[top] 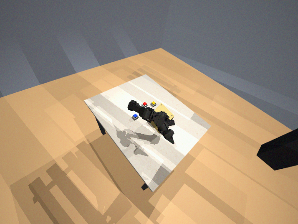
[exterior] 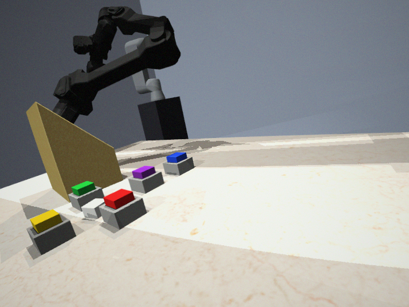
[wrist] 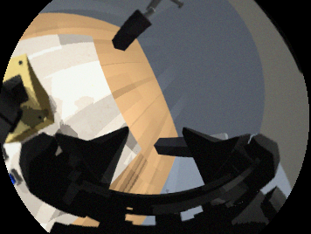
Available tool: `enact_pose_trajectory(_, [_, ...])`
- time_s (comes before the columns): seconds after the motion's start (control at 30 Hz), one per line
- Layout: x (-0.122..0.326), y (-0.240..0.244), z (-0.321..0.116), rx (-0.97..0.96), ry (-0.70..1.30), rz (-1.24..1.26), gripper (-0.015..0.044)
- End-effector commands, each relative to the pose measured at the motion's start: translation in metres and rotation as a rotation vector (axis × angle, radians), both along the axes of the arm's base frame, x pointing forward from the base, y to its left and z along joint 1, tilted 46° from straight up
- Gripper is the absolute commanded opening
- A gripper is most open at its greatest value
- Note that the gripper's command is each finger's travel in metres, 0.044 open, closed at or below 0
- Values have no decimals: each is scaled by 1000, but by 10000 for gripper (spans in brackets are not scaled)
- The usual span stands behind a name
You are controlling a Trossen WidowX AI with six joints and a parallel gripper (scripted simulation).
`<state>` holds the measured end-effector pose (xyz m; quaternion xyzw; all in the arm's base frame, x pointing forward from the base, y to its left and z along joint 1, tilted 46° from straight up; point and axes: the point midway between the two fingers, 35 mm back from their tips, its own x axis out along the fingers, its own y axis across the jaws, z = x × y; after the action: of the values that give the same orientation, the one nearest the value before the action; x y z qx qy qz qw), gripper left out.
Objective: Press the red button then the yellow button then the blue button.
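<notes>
The red button has its cap up in a grey housing. The yellow button stands beside it, cap up. The blue button stands apart on the other side of the arm in the top view, cap up; a sliver of it shows at the left edge of the wrist view. My gripper is open, with nothing between the fingers. It is raised, well away from all three buttons, on the far side of the wedge-shaped mount from them.
A green button and a purple button stand among the others. A white block lies close beside the red button. The tan wedge mount rises behind the green button. A black pedestal stands beyond the table.
</notes>
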<state>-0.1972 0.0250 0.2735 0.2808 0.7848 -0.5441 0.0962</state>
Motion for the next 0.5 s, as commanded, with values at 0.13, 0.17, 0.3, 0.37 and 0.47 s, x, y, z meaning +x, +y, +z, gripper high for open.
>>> enact_pose_trajectory(0.13, [-15, -56, -17, -71, -93, 217, 400])
enact_pose_trajectory(0.17, [-16, -72, -22, -90, -123, 277, 400])
enact_pose_trajectory(0.3, [-8, -139, -43, -152, -260, 502, 400])
enact_pose_trajectory(0.37, [4, -171, -55, -175, -337, 608, 400])
enact_pose_trajectory(0.47, [30, -215, -72, -198, -463, 752, 400])
